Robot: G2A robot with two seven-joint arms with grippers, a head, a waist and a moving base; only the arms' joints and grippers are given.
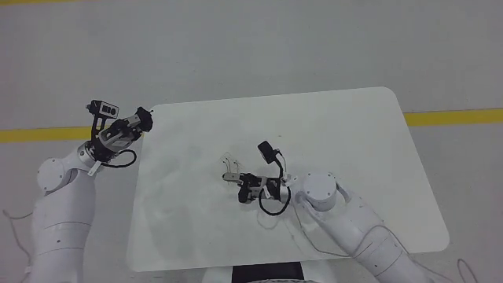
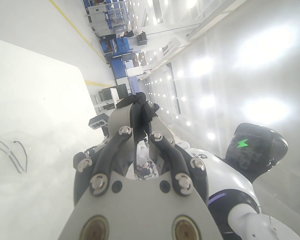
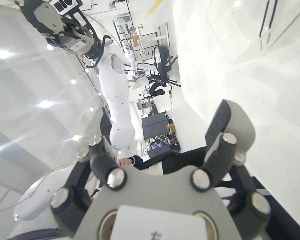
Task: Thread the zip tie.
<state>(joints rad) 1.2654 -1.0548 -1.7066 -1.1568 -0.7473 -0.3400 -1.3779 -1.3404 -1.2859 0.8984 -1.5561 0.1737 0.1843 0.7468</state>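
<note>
Grey floor crossed by yellow lines lay around the white table (image 1: 354,126), and everything you were working with sat on that table. The zip ties (image 1: 229,163), a few thin strips lying loose and flat, were near the table's middle, a little toward its left half. Your right gripper (image 1: 237,185) was over the table just beside them, on the side nearer the robot; it was not touching them. Its fingers (image 3: 221,123) stood wide apart. Your left gripper (image 1: 143,118) was at the table's far left corner, right at the edge and well apart from the zip ties. Its fingers (image 2: 122,117) were pressed together at the tips, which were wrapped in a black covering (image 2: 142,101). In the left wrist view the zip ties showed as three dark curved strips side by side on a clear plastic sheet on the table's white top, each with a small head at one end.
</note>
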